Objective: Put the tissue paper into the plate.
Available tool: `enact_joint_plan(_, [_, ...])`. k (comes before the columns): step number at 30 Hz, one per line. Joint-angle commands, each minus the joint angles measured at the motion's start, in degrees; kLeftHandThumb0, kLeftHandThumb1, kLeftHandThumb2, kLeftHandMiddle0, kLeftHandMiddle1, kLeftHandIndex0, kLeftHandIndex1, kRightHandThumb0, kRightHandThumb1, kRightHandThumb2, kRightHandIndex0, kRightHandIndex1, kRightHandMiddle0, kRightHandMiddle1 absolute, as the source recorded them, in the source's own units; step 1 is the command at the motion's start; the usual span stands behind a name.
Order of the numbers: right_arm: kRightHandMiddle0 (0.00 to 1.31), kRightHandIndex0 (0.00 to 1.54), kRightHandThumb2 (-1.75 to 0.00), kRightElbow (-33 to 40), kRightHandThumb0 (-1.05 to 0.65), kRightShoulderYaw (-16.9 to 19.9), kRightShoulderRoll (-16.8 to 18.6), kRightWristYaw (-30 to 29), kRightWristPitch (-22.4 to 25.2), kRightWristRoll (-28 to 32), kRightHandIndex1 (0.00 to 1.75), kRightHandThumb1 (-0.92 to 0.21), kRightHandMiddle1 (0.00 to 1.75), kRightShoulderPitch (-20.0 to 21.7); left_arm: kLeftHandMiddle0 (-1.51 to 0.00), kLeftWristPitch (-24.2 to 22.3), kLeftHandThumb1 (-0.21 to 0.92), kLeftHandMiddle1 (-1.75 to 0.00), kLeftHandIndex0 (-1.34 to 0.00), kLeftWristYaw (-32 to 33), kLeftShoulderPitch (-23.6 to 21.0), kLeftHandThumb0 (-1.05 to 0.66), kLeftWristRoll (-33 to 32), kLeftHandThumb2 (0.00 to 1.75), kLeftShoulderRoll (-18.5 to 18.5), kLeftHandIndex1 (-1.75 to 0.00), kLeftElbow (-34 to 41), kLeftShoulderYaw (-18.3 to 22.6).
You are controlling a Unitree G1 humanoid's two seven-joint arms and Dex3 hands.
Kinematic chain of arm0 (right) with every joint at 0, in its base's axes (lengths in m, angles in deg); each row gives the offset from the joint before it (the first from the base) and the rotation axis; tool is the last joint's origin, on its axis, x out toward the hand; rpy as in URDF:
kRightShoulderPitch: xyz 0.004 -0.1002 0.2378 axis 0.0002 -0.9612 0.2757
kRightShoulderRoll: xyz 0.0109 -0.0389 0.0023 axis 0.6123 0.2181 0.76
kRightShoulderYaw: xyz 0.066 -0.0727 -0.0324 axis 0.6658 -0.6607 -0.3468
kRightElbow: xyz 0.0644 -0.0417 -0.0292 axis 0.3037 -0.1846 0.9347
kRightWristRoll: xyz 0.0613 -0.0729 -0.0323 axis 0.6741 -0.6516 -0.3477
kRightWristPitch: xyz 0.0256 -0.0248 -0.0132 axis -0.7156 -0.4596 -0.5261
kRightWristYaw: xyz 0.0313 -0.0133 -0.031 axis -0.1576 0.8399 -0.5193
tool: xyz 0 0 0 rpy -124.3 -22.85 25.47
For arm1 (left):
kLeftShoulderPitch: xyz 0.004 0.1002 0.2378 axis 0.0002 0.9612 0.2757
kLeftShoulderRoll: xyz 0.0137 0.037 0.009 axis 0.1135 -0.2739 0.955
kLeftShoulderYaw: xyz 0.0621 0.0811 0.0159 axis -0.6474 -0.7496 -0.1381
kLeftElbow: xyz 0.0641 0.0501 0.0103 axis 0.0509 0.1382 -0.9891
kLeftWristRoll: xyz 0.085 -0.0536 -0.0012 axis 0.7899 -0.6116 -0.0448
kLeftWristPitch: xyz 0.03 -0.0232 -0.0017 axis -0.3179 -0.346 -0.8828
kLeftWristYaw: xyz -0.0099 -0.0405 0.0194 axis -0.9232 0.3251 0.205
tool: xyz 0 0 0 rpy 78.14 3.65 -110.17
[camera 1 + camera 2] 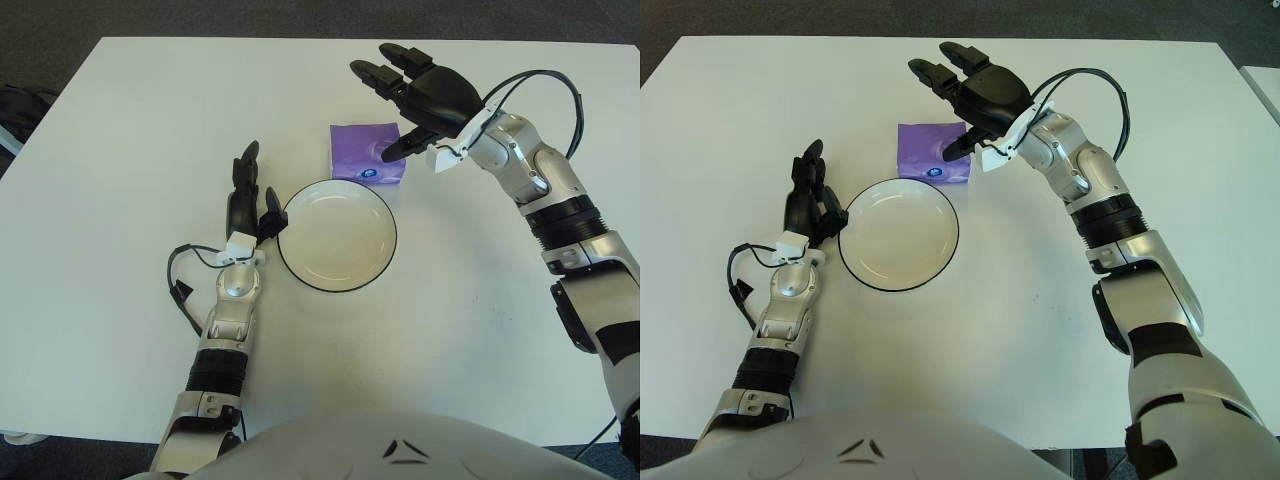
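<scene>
Tissue pack (366, 152): purple, flat, lying on white table (120, 130), just beyond far rim of plate (337, 235). Right hand (425, 97) above pack's right edge, fingers spread wide, holding nothing; thumb tip over pack's right side, contact unclear. Left hand (245, 200) just left of plate, fingers extended, holding nothing.

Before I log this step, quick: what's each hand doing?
Left hand: open, holding nothing, left of the plate.
Right hand: open, fingers spread over the tissue pack, not gripping.
</scene>
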Motion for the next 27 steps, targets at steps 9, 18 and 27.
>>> enact_joint_plan(9, [0.0, 0.0, -0.25, 0.0, -1.05, -1.4, 0.0, 0.9, -0.1, -1.5, 0.0, -0.92, 0.0, 0.7, -0.19, -2.6, 0.92, -0.01, 0.0, 0.2, 2.6, -0.83, 0.1, 1.0, -0.6, -0.47, -3.7, -0.4])
enact_joint_plan(18, [0.0, 0.0, -0.29, 0.5, -1.05, -2.0, 0.2, 1.0, -0.2, -1.5, 0.0, -0.92, 0.0, -0.4, -0.19, -2.3, 0.92, 0.0, 0.0, 0.0, 2.4, -0.83, -0.3, 1.0, -0.6, -0.46, -4.2, -0.2])
enact_joint_plan(27, [0.0, 0.0, -0.34, -1.0, -1.05, -3.2, 0.5, -0.1, -0.9, -2.0, 0.0, -0.92, 0.0, -1.0, -0.18, -2.0, 0.92, 0.0, 0.0, 0.1, 2.4, -0.83, -0.4, 1.0, -0.6, -0.45, -4.3, 0.0])
